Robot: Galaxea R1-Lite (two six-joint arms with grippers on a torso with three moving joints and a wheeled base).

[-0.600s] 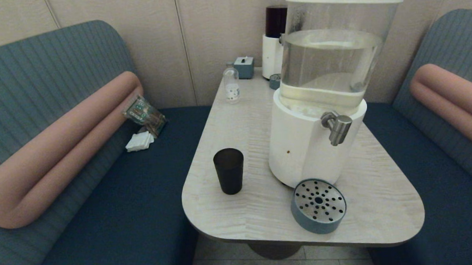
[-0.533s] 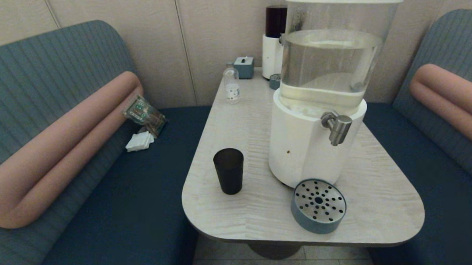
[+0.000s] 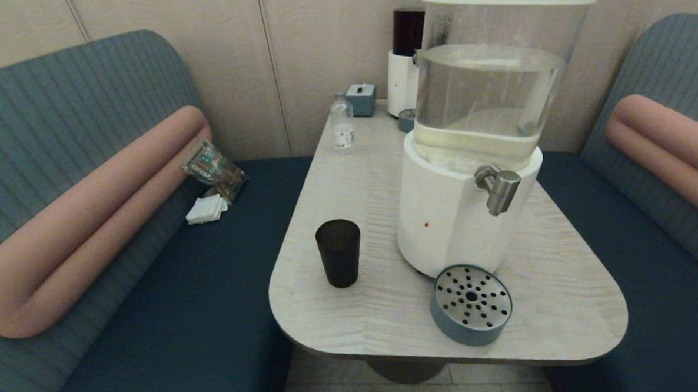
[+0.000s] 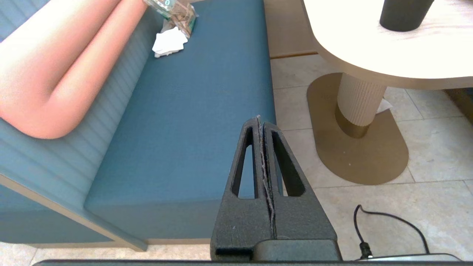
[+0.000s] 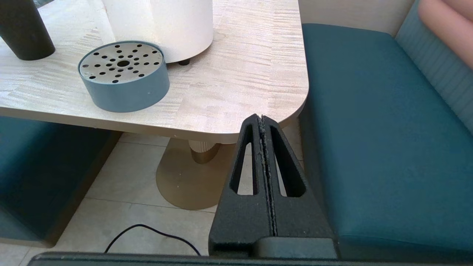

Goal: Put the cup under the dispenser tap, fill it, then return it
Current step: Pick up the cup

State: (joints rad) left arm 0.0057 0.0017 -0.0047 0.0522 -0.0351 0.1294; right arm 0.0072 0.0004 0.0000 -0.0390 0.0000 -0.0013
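Showing only in wrist views: closed left tool (image 4: 261, 122), right tool (image 5: 261, 120).

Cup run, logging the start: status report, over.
Left gripper, right gripper shut, empty, below table height. Cup upright on table, left of dispenser. Drip tray under tap, clear path.

The table (image 3: 336, 179) carries the cup (image 3: 338, 253), dispenser (image 3: 471, 155), drip tray (image 3: 471, 304), perhaps a bottle (image 3: 342, 125).

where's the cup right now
In the head view the cup stands upright on the table, near its front left edge, left of the big dispenser's white base and not under the tap.
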